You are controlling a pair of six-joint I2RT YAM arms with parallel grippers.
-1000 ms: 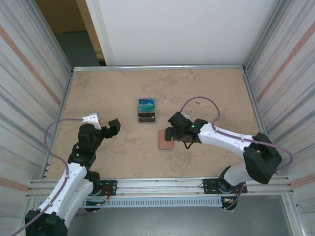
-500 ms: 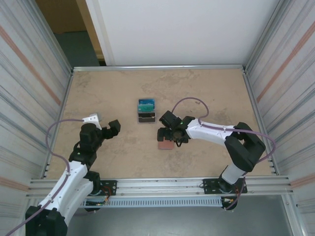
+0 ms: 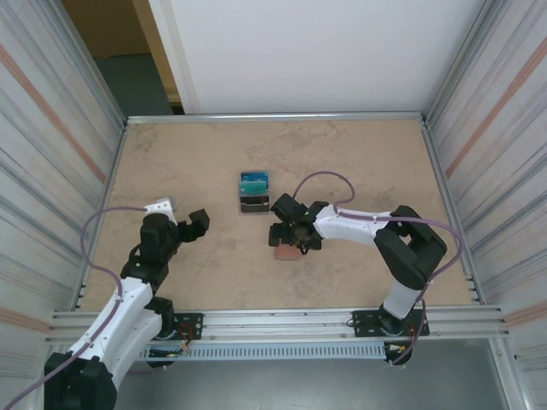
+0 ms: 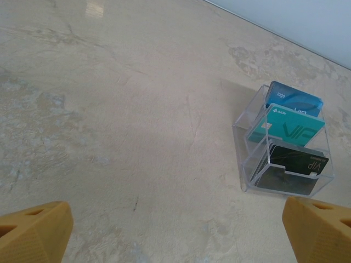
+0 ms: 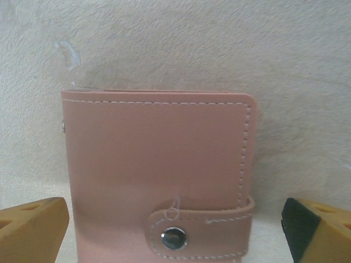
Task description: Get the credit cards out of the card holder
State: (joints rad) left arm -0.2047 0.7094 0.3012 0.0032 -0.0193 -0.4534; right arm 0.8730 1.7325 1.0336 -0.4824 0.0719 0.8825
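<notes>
The right gripper (image 3: pixel 289 232), jaws spread wide, hangs just over the pink wallet (image 5: pixel 159 164), which lies snapped shut on the table (image 3: pixel 359 162). The left gripper (image 3: pixel 179 214), equally wide, sits well left of the wallet. A clear card stand (image 4: pixel 285 159) sits near the wallet's far side.

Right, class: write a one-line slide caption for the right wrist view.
Open right pincer poised either side of the closed pink card holder, its snap tab fastened, on the beige table.

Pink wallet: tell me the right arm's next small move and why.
Probably lower the open right gripper onto the wallet and close on its sides. It lies flat and shut, snap tab fastened, centred between the fingers, so it likely needs steadying before the tab can be undone.
</notes>
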